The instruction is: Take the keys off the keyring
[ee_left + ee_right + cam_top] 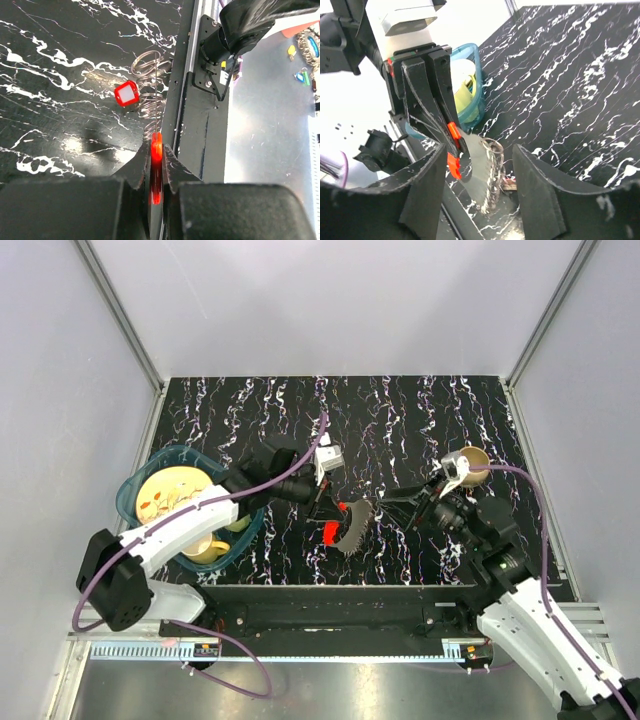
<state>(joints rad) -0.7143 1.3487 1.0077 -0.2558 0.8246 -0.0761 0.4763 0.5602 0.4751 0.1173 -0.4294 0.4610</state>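
My left gripper [333, 506] is shut on the keyring's red oval tag [156, 149] and holds it edge-on above the table's near edge. From the tag hang the grey fob [352, 528], a cluster of thin metal rings [148, 66] and a key with a red plastic head [126, 93]. In the right wrist view the fob [479, 170] and rings [494, 150] hang between the open fingers of my right gripper [480, 187], touching neither. The right gripper [393, 505] is just right of the bunch. Other keys are mostly hidden behind the fob.
A teal basin [136, 487] holding a yellow plate and other dishes sits at the left, under the left arm. A tan mug [472, 460] stands behind the right gripper. The table's black front rail [330, 592] lies just near of the keyring.
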